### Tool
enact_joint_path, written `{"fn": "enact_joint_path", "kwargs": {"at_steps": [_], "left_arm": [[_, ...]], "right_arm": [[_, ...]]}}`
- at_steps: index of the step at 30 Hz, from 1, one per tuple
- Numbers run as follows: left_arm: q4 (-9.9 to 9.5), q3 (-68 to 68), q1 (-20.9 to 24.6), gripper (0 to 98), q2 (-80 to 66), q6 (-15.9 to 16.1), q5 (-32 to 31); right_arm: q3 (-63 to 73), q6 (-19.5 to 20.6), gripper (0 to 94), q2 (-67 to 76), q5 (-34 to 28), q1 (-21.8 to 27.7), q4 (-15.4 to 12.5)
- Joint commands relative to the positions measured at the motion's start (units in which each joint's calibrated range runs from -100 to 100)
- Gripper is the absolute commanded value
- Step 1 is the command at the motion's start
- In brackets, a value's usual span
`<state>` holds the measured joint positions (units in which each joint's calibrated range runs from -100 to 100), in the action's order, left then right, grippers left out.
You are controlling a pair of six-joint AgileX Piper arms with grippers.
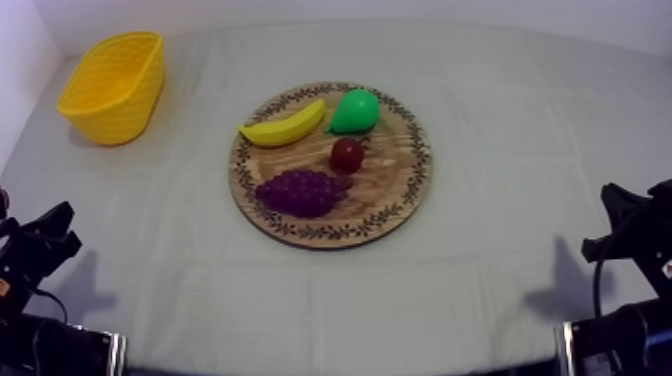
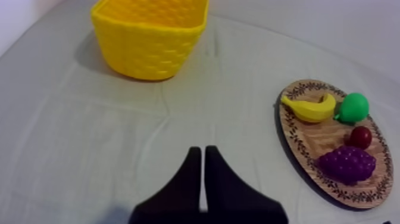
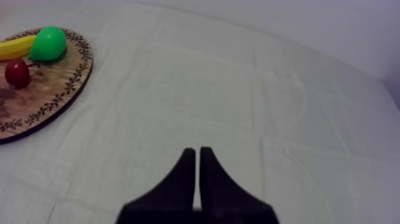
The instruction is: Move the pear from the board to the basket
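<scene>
Your pear (image 1: 355,111) lies at the board's (image 1: 392,180) far rim, just beside the banana (image 1: 283,125). The basket (image 1: 112,85) stands well apart at the surface's far left, so the left arm looks better placed. Both arms rest low at the near corners. The left claw (image 2: 203,156) and the right claw (image 3: 197,154) are each pressed together, holding nothing.

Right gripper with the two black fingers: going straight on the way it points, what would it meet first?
Nothing, as far as I can judge: ahead of the right gripper lies bare grey-white cloth. The round wooden board sits off to one side.
</scene>
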<state>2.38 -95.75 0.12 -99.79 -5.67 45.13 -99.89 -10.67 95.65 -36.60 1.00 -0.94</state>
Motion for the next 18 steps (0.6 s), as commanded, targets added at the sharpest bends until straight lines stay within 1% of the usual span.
{"fn": "enact_joint_path", "kwargs": {"at_steps": [1,12,14,16,18], "left_arm": [[-0.06,0.0,-0.2,0.1,0.0,0.0,0.0],[-0.06,0.0,-0.2,0.1,0.0,0.0,0.0],[-0.52,0.0,-0.2,0.0,0.0,-0.7,0.0],[-0.48,0.0,-0.5,0.0,0.0,-0.2,0.1],[0.01,0.1,-1.3,0.0,0.0,0.9,0.1]], "right_arm": [[0.0,-0.1,0.4,0.0,0.0,0.0,0.0],[0.0,-0.1,0.4,0.0,0.0,0.0,0.0],[0.0,0.0,0.4,0.0,0.0,0.0,0.0],[0.0,0.0,0.4,0.0,0.0,0.0,0.0],[0.0,0.0,0.4,0.0,0.0,0.0,0.0]]}}
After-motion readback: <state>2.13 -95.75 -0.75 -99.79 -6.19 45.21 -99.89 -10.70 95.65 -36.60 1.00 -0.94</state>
